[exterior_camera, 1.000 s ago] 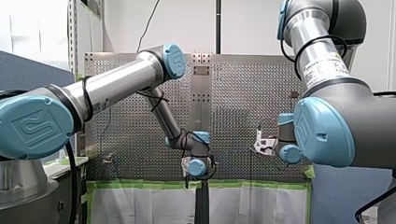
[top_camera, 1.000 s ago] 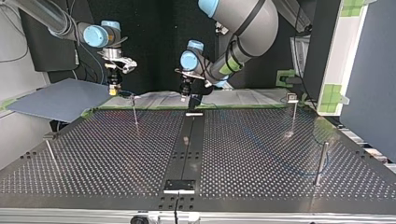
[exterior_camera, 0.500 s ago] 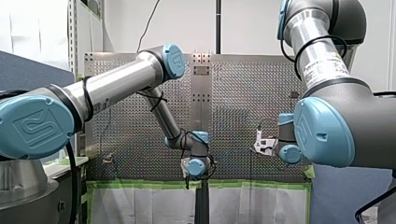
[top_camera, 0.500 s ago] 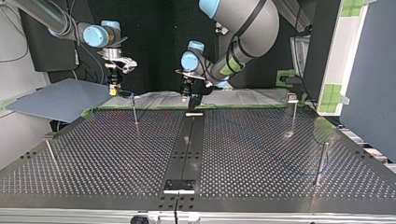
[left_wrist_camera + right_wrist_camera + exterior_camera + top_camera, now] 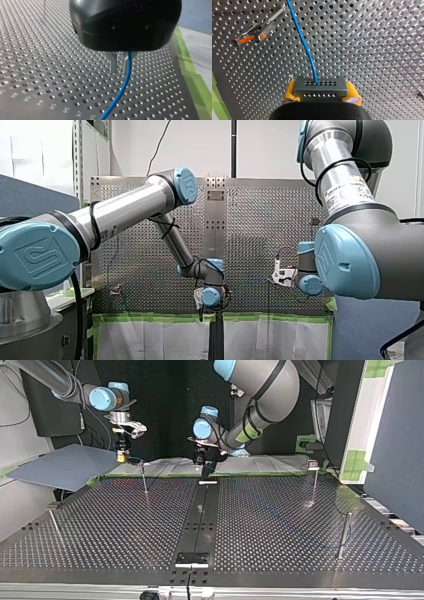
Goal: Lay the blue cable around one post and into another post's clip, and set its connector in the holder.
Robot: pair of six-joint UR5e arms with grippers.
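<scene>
My left gripper (image 5: 206, 466) is tilting slightly toward the top view's right since a moment ago, its metal fingers (image 5: 113, 65) narrowly parted, the blue cable (image 5: 124, 85) passing one of them. My right gripper (image 5: 320, 94) is clamping the connector (image 5: 320, 85) between yellow pads over the perforated table (image 5: 374, 50).

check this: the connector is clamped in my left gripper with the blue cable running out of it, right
No: the connector is clamped in my right gripper, with the blue cable running out of it. The right wrist view shows it.
</scene>
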